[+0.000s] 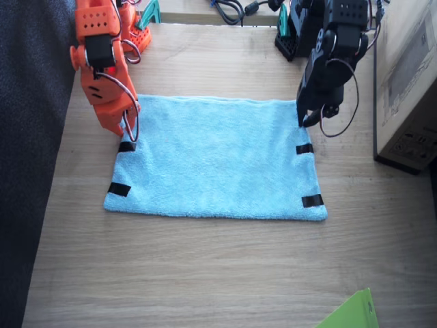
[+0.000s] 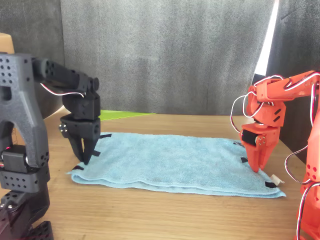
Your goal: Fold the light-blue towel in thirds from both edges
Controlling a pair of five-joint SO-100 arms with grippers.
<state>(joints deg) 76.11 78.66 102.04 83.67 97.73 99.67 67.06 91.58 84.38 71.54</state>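
Observation:
The light-blue towel (image 1: 215, 157) lies spread flat on the wooden table, with black tape strips (image 1: 304, 148) along both short edges. My left gripper (image 1: 304, 123), on the black arm, points down at the towel's short edge near the far corner, and its jaws look closed on the cloth (image 2: 86, 159). My right gripper (image 1: 129, 134), on the orange arm, stands tip-down on the opposite short edge, its narrow jaws pinched on the cloth (image 2: 258, 167). Neither edge is lifted. A small white tag (image 2: 276, 178) sticks out near the right gripper.
A cardboard box (image 1: 410, 89) stands close beside the left arm. A lime-green sheet corner (image 1: 351, 313) pokes in at the table's near edge. Cables (image 1: 229, 10) lie at the far edge. A dark curtain hangs beyond the right arm's side of the table.

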